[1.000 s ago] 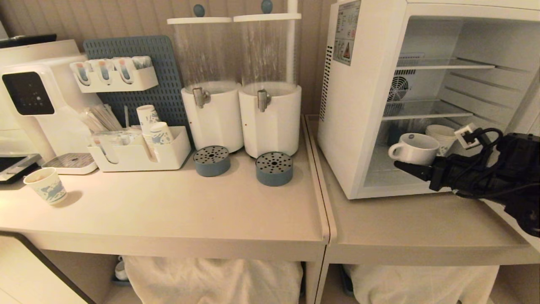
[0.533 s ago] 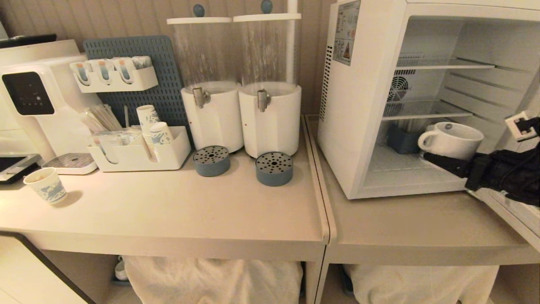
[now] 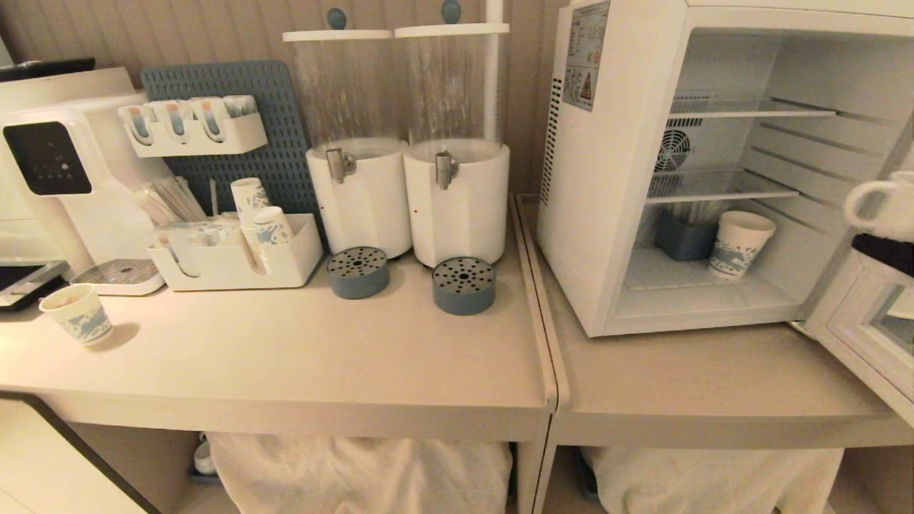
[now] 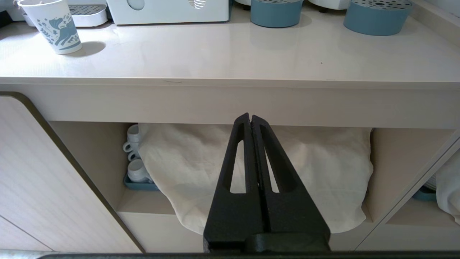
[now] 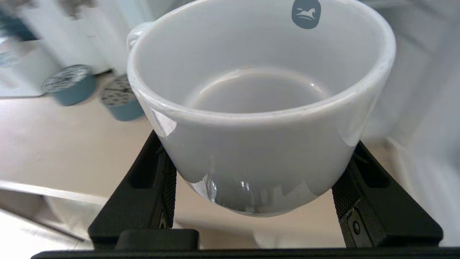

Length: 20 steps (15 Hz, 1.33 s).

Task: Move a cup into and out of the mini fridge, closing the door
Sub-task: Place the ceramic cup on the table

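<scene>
The white cup [image 3: 884, 205] with its loop handle hangs in the air at the far right edge of the head view, outside the mini fridge [image 3: 607, 178] and above the door [image 3: 857, 335], which stands swung open. In the right wrist view my right gripper [image 5: 258, 144] is shut on the cup [image 5: 258, 108], one black finger [image 5: 158, 187] on each side of its lower wall; the cup is empty. My left gripper [image 4: 250, 117] is shut on nothing, parked low in front of the counter edge.
Inside the fridge a patterned paper cup [image 3: 740, 243] and a blue container [image 3: 684, 239] stand at the back. Two drink dispensers [image 3: 407, 193], blue drip trays [image 3: 464, 285], an organiser [image 3: 235, 257] and a paper cup [image 3: 77, 314] occupy the left counter. White cloth [image 4: 251, 172] fills the shelf below.
My right gripper has carried the cup out of the fridge, up and to the right edge of the head view. The paper cup behind it now shows. The left arm has not moved.
</scene>
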Motion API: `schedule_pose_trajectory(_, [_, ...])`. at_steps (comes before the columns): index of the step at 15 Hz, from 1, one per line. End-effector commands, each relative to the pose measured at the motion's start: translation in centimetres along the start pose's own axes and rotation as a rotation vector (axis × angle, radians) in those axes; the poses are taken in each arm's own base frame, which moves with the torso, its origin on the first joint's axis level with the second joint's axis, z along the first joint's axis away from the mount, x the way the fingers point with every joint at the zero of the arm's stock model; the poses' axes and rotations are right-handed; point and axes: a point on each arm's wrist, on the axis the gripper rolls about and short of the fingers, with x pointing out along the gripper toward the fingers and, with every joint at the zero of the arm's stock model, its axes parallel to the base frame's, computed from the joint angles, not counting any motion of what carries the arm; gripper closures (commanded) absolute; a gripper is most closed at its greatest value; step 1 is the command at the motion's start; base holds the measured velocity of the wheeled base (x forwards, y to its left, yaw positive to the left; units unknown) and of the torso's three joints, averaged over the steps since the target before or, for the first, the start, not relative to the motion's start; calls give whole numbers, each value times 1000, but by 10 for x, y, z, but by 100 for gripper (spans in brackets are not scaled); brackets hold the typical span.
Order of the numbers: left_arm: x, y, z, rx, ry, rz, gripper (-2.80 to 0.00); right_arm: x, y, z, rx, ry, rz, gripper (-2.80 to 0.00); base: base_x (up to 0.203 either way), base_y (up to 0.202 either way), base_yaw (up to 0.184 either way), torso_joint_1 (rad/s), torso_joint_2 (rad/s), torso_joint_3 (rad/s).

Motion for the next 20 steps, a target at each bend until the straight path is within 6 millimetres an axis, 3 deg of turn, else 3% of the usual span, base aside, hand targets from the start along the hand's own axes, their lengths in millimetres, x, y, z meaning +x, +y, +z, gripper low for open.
schedule_pose_trajectory(1, [0, 0, 0, 0, 1, 0, 0, -46, 16, 7, -4, -20, -37, 0, 0, 0, 0, 0, 0, 0])
schedule_pose_trajectory(8, [0, 0, 0, 0, 1, 0, 0, -114, 41, -6, 7, 10, 23, 0, 0, 0, 0, 0, 0, 0])
schedule_pose_trajectory(12, [0, 0, 0, 0, 0, 0, 0, -152, 51, -23, -12, 34, 122, 0, 0, 0, 0, 0, 0, 0])
schedule_pose_trajectory(15, [0, 0, 0, -2, 0, 0, 0, -186, 52, -49, -35, -19, 148, 0, 0, 0, 0, 0, 0, 0])
schedule_pose_trajectory(20, [0, 0, 0, -2, 0, 0, 0, -190, 41, -85, 0, -195, -111, 0, 0, 0, 0, 0, 0, 0])
